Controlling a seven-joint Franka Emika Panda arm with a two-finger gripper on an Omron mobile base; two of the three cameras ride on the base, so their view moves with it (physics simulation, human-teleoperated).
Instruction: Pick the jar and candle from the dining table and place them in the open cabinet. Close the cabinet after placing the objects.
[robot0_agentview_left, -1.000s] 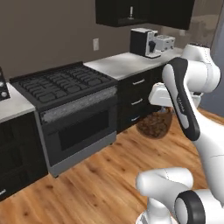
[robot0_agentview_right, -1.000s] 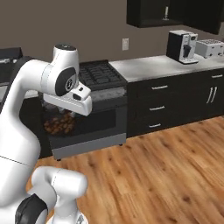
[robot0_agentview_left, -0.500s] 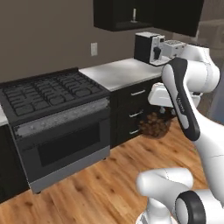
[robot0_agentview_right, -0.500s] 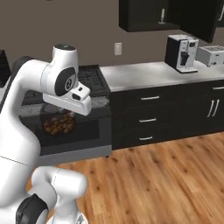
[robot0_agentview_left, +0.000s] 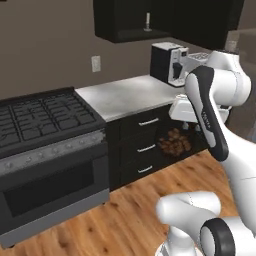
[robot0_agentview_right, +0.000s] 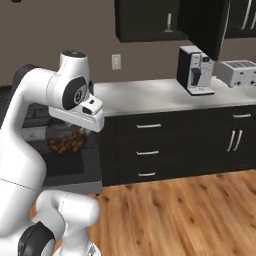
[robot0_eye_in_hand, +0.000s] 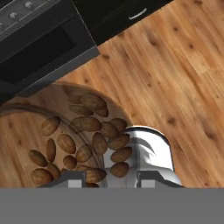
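My gripper is shut on the jar, a clear round glass jar of brown nuts that hangs under the hand. The jar hangs in front of the black drawers, and the jar also appears before the stove. High on the wall, the black cabinet stands open, its door swung out to the right. Inside the cabinet, the slim cream candle stands upright on the shelf, as does the candle. The dining table is out of view.
A black stove stands at the left. Under the cabinet runs a grey counter over black drawers, with a coffee machine and a toaster on it. Wooden floor lies open in front.
The whole picture has shifted as the base moved: the stove slid left, and the counter and open cabinet came nearer the middle. The jar stays held in the shut gripper.
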